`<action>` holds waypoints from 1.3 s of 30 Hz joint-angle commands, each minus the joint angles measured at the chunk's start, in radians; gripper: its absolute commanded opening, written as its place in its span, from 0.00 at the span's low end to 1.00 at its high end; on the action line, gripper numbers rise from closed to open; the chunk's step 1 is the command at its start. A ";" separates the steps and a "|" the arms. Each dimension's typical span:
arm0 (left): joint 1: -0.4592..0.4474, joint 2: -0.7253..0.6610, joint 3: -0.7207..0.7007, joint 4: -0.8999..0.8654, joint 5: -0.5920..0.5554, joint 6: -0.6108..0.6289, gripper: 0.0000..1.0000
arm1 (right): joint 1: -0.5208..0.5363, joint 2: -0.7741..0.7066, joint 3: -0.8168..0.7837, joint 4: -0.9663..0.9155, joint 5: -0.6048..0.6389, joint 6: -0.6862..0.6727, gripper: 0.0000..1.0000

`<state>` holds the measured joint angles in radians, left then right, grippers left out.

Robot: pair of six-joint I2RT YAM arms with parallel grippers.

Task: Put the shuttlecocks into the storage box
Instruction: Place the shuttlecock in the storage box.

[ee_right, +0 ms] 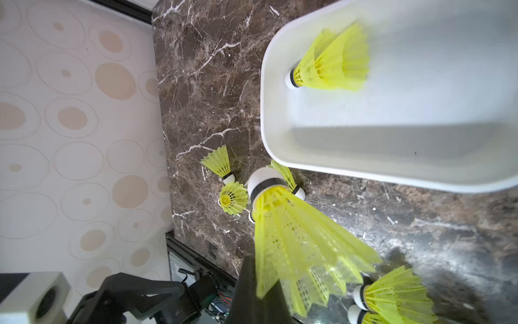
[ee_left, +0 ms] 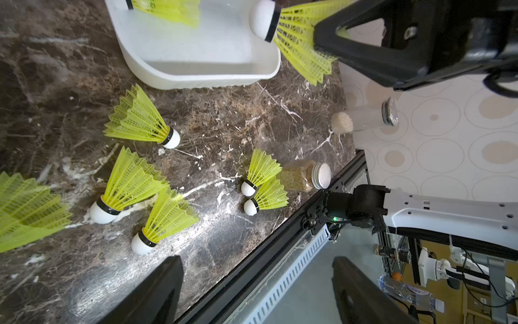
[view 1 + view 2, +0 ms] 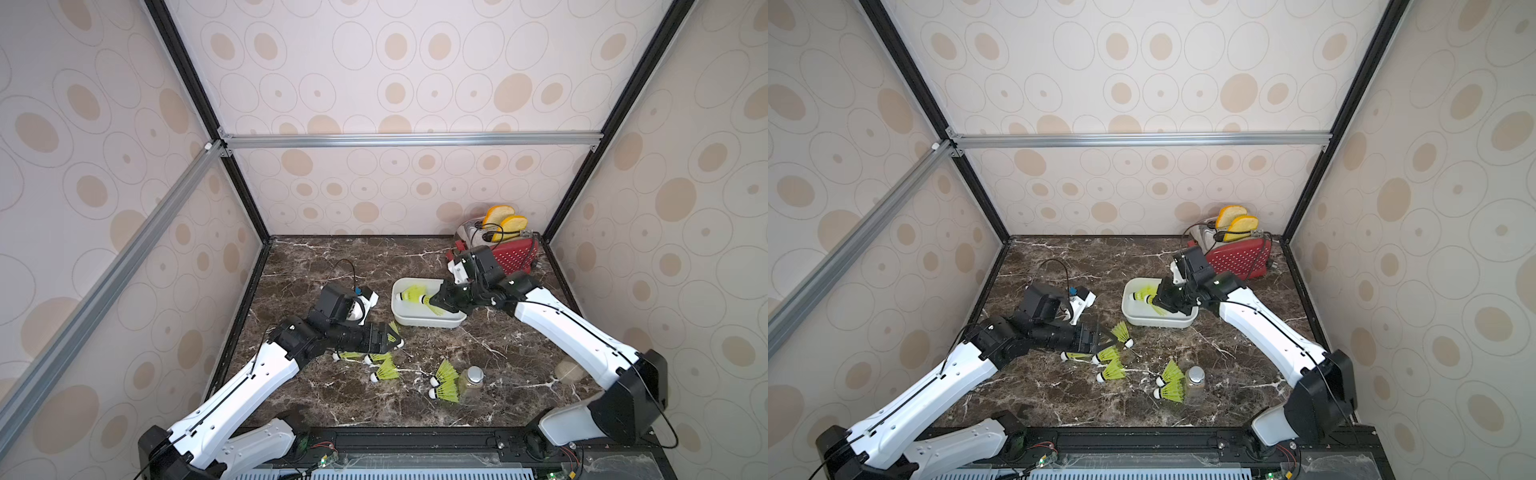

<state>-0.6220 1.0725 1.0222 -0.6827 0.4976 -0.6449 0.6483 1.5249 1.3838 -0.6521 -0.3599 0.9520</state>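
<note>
Shuttlecocks (image 2: 131, 182) lie scattered on the marble worktop (image 3: 332, 266) in front of the storage box (image 3: 428, 321), and one (image 1: 330, 64) rests inside it. The right hand (image 3: 439, 302) pinches another shuttlecock (image 1: 286, 232) by its skirt above the box. The left hand (image 3: 1100, 337) is spread high above the loose ones.

Left arm (image 3: 232, 399), right arm (image 3: 561, 328) — white shells, black joints, black cables

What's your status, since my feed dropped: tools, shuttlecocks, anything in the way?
Right tool shut on a shuttlecock over the storage box. Left tool open, high above loose shuttlecocks. One boxed, six on the table. Jar beside two.
</note>
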 commanded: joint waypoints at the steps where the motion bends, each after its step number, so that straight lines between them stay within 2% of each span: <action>1: 0.001 0.045 0.089 0.043 -0.111 -0.028 0.86 | -0.007 0.108 0.082 -0.097 -0.044 -0.203 0.00; 7: 0.001 0.109 0.119 0.162 -0.158 -0.101 0.86 | -0.014 0.237 0.119 -0.029 -0.080 -0.259 0.00; 17: 0.012 0.165 0.093 0.175 -0.132 -0.094 0.86 | -0.024 0.383 0.115 0.117 -0.150 -0.235 0.00; 28: 0.057 0.172 0.049 0.228 -0.102 -0.115 0.86 | -0.028 0.458 0.112 0.174 -0.167 -0.206 0.00; 39: 0.059 0.158 0.027 0.227 -0.096 -0.114 0.86 | -0.032 0.485 0.105 0.193 -0.168 -0.203 0.00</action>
<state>-0.5709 1.2415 1.0504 -0.4648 0.3950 -0.7494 0.6212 1.9831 1.4811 -0.4637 -0.5213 0.7444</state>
